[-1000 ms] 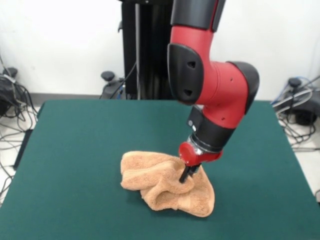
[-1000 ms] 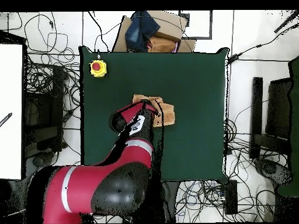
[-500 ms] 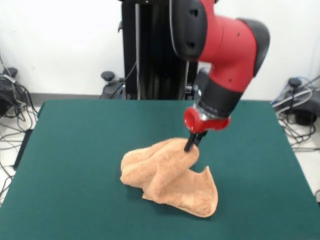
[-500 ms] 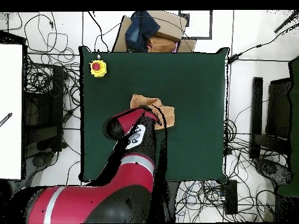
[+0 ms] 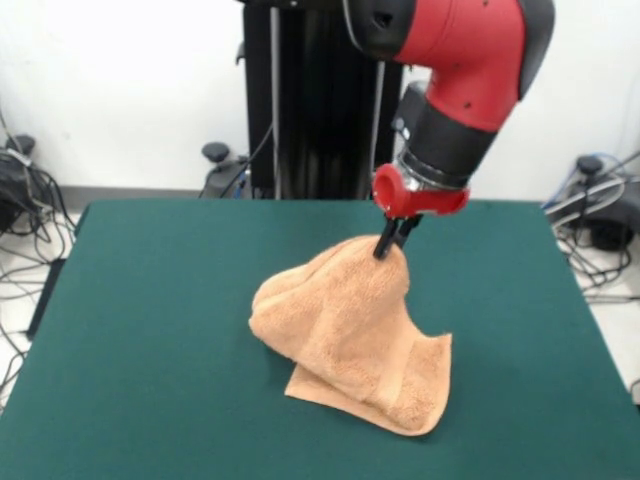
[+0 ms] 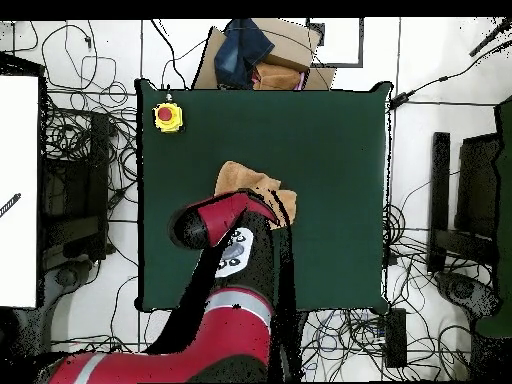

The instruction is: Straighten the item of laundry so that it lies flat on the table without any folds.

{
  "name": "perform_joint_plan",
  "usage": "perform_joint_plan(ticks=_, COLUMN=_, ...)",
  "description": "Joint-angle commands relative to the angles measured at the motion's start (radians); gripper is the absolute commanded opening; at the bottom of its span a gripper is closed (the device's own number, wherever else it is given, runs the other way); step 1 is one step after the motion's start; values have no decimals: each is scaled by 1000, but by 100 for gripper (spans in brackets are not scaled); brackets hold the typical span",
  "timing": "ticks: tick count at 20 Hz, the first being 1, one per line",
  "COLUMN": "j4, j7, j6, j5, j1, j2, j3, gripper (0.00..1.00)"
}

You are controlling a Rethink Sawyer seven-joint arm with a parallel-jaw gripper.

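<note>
No legible text, label, brand, number or sign is found in either view. The towel, the bench and the red arm housing carry no readable marking. The yellow box with a red button on the bench corner shows no lettering that can be made out.

The towel lay near the middle of the table. The gripper stood at its 12 o'clock peak. A button box sat toward 10 o'clock overhead.
</note>
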Motion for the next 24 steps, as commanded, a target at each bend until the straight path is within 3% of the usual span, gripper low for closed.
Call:
perform_joint_plan(ticks=1, j4=199, j7=15, j6=100, j5=51, j1=-70, j2=-93, j3=217, gripper=0)
perform_joint_plan(ticks=5, j4=289, j7=12, j6=64, j5=37, j1=-104, j2=-135, j3=267, gripper=0)
perform_joint_plan(ticks=13, j4=387, j7=91, j6=-68, j5=-19, j1=-69, j2=-128, j3=264, gripper=0)
perform_joint_plan(ticks=19, j4=393, j7=194, j6=-238, j5=-44, j1=46, j2=-32, j3=179, gripper=0)
perform_joint_plan(ticks=24, j4=351, j7=250, j6=-378, j5=-6, j1=166, j2=84, j3=89, gripper=0)
